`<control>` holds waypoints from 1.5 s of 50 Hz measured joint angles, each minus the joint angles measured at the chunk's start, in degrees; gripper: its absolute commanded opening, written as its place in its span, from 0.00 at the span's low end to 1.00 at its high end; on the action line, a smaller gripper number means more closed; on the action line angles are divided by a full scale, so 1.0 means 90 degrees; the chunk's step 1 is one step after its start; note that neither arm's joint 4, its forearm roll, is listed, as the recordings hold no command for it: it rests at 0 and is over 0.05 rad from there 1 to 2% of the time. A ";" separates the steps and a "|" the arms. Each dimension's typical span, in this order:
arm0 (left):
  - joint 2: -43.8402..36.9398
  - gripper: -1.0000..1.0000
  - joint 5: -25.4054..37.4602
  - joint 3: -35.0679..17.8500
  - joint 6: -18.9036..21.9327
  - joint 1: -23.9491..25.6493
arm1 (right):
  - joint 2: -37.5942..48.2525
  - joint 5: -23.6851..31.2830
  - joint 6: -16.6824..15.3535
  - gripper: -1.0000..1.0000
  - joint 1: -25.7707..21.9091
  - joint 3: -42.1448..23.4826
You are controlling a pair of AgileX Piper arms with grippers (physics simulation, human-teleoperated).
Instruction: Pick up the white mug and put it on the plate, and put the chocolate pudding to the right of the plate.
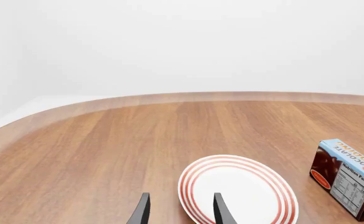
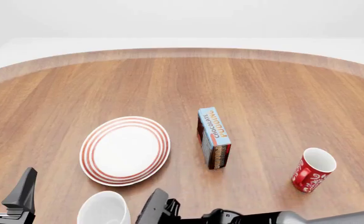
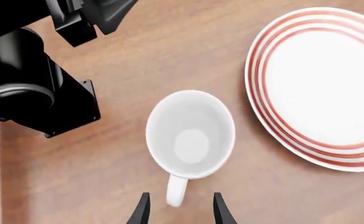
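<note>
Jaws parted on both arms, the right gripper point(image 3: 178, 210) straddles the handle of the plain white ceramic mug point(image 3: 190, 134), upright beside the red-ringed round plate point(image 3: 319, 84); the left gripper point(image 1: 180, 211) overlooks that plate and the blue-topped chocolate pudding box point(image 2: 213, 137) on the wooden table point(image 2: 107, 88).

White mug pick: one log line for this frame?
phase: pre-grasp | right gripper: open, astride white mug handle | left gripper: open, idle | plate: bare | chocolate pudding: right of plate

plain white mug point(image 3: 190, 134) sitting upright and empty near the front edge, handle sticking out sideways, red-ringed plate point(image 2: 125, 150) just beyond it, bare, chocolate pudding point(image 2: 213, 137) box lying on its long edge right of the plate
</note>
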State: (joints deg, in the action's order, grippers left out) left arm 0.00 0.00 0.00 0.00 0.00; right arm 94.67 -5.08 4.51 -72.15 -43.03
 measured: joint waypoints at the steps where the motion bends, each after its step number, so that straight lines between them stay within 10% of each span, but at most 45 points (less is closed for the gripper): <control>1: 0.0000 1.00 0.0000 0.0000 0.0000 0.0000 | 0.0013 0.0006 0.0002 1.00 -0.0005 -0.0013; 35: 0.0000 1.00 0.0000 0.0000 0.0000 0.0000 | 0.0566 -0.0032 0.0304 1.00 -0.0112 -0.0267; 36: 0.0000 1.00 0.0000 0.0000 0.0000 0.0000 | 0.0576 -0.0034 0.0315 0.00 -0.0117 -0.0270; 75: 0.0000 1.00 0.0000 0.0000 0.0000 0.0000 | 0.0056 0.0153 0.0060 0.00 0.0009 -0.0164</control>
State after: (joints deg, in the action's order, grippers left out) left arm 0.00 0.00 0.00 0.00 0.00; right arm 95.17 -3.70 5.05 -72.06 -44.50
